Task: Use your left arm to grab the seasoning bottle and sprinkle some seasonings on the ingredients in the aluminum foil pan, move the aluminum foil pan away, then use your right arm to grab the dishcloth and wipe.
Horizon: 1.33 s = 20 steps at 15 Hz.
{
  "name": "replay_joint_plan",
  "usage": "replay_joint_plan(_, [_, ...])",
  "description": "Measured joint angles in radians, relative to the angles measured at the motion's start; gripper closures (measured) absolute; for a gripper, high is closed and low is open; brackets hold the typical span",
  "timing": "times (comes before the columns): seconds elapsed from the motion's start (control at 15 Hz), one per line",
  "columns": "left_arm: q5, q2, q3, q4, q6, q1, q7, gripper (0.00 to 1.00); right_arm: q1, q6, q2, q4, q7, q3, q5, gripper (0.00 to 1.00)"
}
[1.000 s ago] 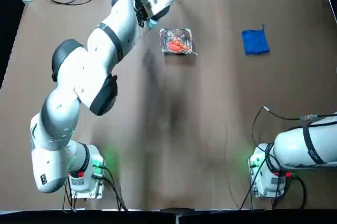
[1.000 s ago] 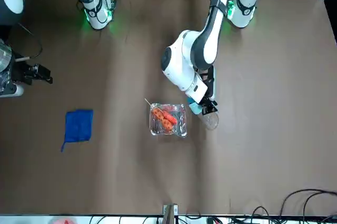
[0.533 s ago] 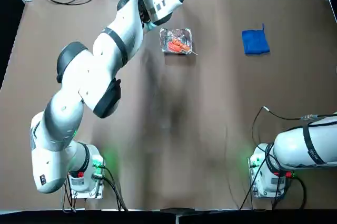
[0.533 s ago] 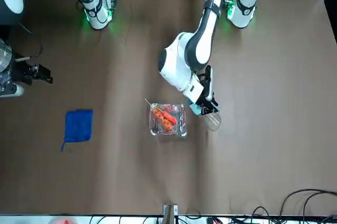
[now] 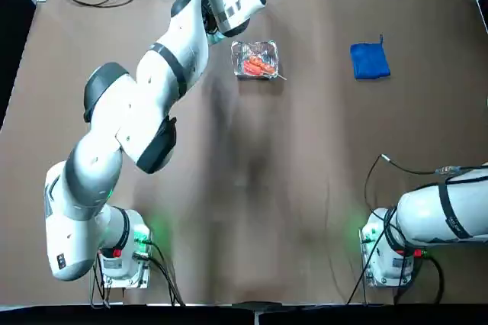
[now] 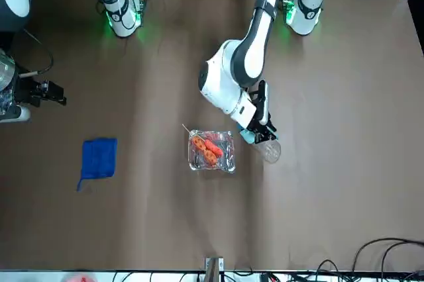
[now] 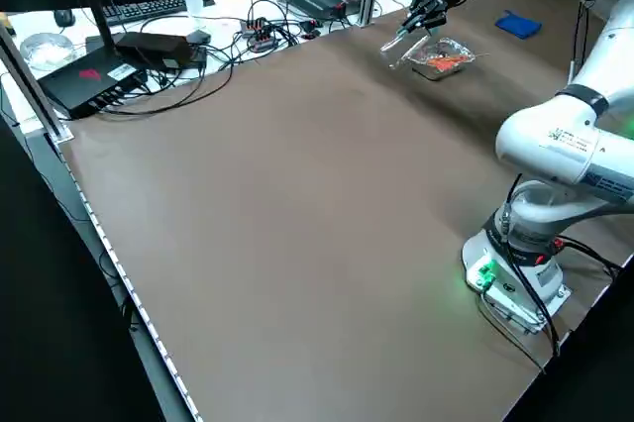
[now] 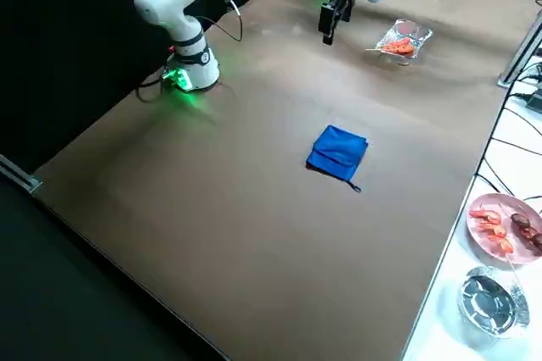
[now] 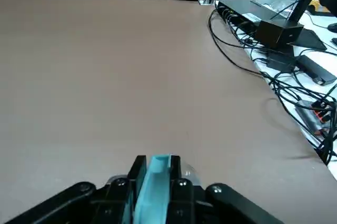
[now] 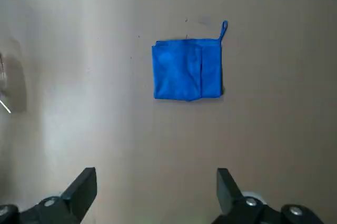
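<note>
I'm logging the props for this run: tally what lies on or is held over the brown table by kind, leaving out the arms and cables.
Seasoning bottle, in the left gripper beside the pan: 1
Foil pan, holding the food pieces: 1
Dishcloth: 1
Total: 3

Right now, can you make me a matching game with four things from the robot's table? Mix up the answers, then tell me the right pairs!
1. Dishcloth
2. Foil pan
3. Seasoning bottle
4. Right gripper

A. held in the left gripper
B. open and empty
C. bright blue, lying on the table
D. silver, with red-orange food inside

Right pairs: 1-C, 2-D, 3-A, 4-B
</note>
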Motion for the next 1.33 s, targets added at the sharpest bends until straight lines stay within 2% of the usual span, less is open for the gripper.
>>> replay_joint_plan(0.13, [-0.017, -0.006, 0.001, 0.008, -0.009, 0.0, 0.018, 0.77, 0.0, 0.0, 0.0, 0.0, 0.0, 0.0, 0.0, 0.0])
replay_joint_plan(0.33, [-0.092, -0.038, 0.011, 0.017, -0.015, 0.011, 0.101, 0.77, 0.0, 0.0, 0.0, 0.0, 0.0, 0.0, 0.0, 0.0])
replay_joint_plan(0.53, [-0.209, -0.144, 0.021, 0.022, -0.02, 0.071, 0.251, 0.77, -0.001, 0.0, 0.0, 0.0, 0.0, 0.0, 0.0, 0.0])
replay_joint_plan(0.93, [-0.37, -0.314, 0.022, 0.008, -0.019, 0.236, 0.453, 0.77, -0.001, 0.0, 0.0, 0.0, 0.0, 0.0, 0.0, 0.0])
replay_joint_plan(1.33, [-0.589, -0.362, 0.019, -0.008, 0.0, 0.433, 0.761, 0.77, -0.001, 0.0, 0.0, 0.0, 0.0, 0.0, 0.0, 0.0])
